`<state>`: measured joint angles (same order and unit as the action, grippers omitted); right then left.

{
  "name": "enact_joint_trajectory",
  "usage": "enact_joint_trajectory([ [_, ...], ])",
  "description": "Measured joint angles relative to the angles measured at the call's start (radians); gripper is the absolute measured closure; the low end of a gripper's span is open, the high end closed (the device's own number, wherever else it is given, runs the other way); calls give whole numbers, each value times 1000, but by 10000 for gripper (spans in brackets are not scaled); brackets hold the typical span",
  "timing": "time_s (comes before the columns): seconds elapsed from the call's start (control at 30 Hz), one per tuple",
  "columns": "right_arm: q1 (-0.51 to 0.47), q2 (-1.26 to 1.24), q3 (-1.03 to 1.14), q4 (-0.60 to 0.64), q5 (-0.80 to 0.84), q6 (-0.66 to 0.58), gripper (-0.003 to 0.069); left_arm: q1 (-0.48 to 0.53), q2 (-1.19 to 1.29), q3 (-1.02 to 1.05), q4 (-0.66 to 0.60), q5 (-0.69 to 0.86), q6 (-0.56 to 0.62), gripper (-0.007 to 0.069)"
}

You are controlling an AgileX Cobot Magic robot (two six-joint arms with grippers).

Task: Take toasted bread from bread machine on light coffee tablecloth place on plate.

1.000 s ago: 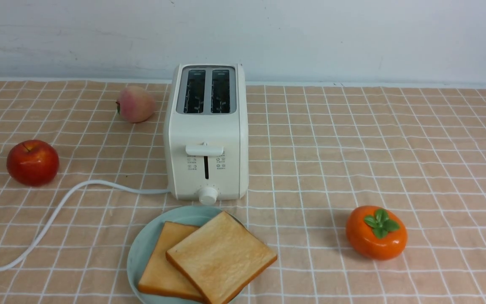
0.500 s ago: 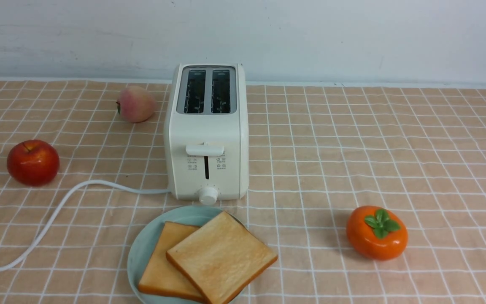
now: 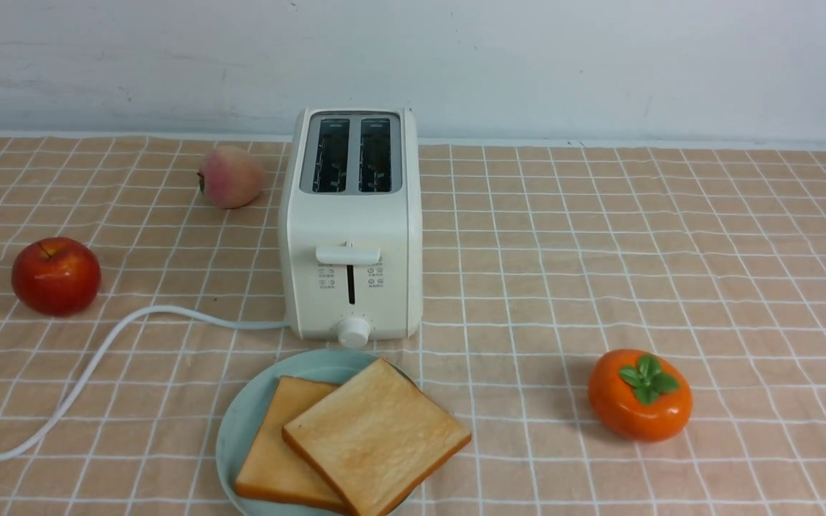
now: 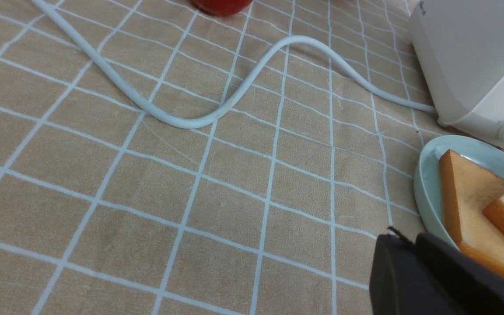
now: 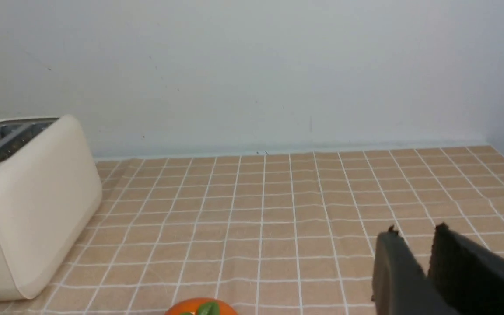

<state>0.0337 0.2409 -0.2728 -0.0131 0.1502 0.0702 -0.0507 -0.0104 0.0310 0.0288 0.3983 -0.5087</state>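
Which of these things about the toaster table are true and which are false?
1. Both toaster slots are empty. True.
2. The two slices of toast lie on the plate. True.
3. The red apple sits on the plate. False: it sits on the cloth, left of the toaster.
4. The slices lie side by side, apart. False: one overlaps the other.
5. The orange persimmon is right of the plate. True.

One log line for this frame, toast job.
stage: done | toasted bread: both slices on plate | bread machine: slots empty | left claw: nearly closed, empty | right claw: slightly apart, empty
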Motion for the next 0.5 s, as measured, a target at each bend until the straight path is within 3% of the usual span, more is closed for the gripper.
enact_joint_trajectory([
  [0.3,0,-30,19,-37,89,49,515,0,0,0,0,0,-1,575],
  [0.5,0,-140,184,-52,128,49,509,0,0,0,0,2,-2,571],
])
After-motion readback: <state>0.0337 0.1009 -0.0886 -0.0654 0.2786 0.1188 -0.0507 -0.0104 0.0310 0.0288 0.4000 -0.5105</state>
